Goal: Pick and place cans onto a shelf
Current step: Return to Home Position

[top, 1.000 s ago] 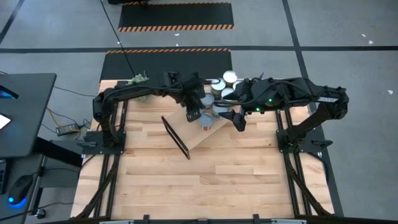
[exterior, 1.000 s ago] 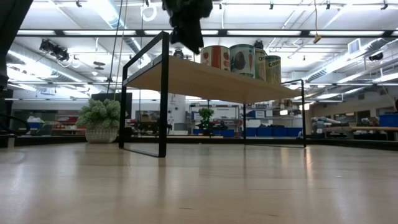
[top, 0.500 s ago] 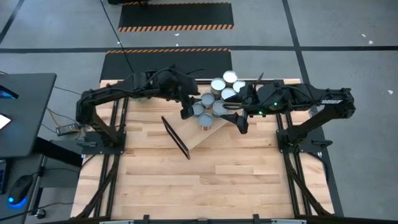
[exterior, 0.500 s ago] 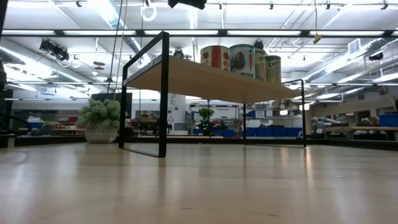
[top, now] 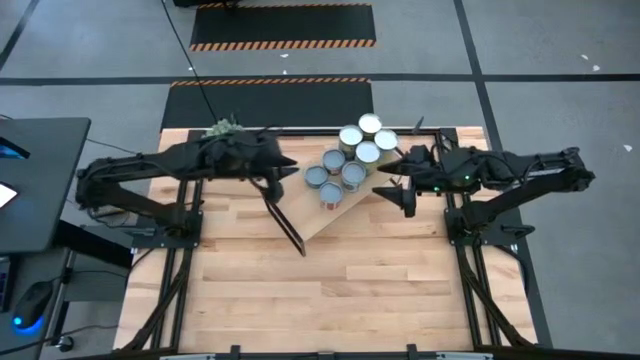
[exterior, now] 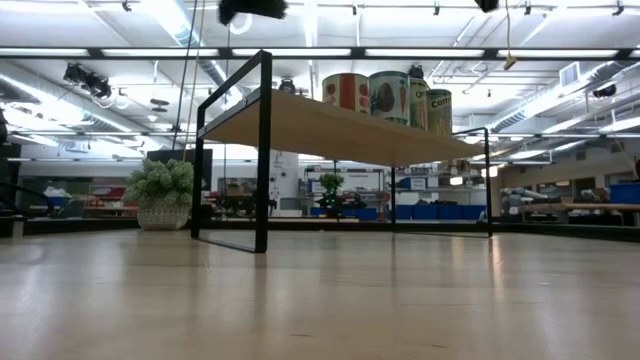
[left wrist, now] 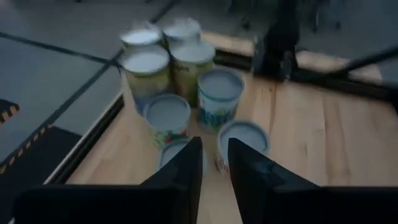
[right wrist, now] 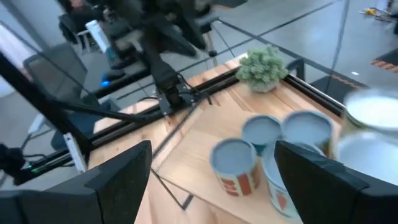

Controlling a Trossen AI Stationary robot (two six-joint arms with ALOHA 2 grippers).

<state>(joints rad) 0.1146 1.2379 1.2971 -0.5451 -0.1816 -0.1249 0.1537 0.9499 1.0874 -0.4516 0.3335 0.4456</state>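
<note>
Cans (top: 352, 160): eight visible, clustered upright on shelf (top: 318, 221), toward its far end; near end of board bare. No can seen on table (top: 330, 290) itself. Left gripper (top: 283, 169): beside shelf on its left, clear of cans, fingers narrow, small gap, nothing between them. Right gripper (top: 385, 183): just right of cluster, fingers wide, empty. Step: judged between placements, both arms clear of cans. Next move: find any remaining can; none in view.

Eight cans (top: 349, 160) cluster on the shelf (top: 322, 212), an end effector at each side.
</note>
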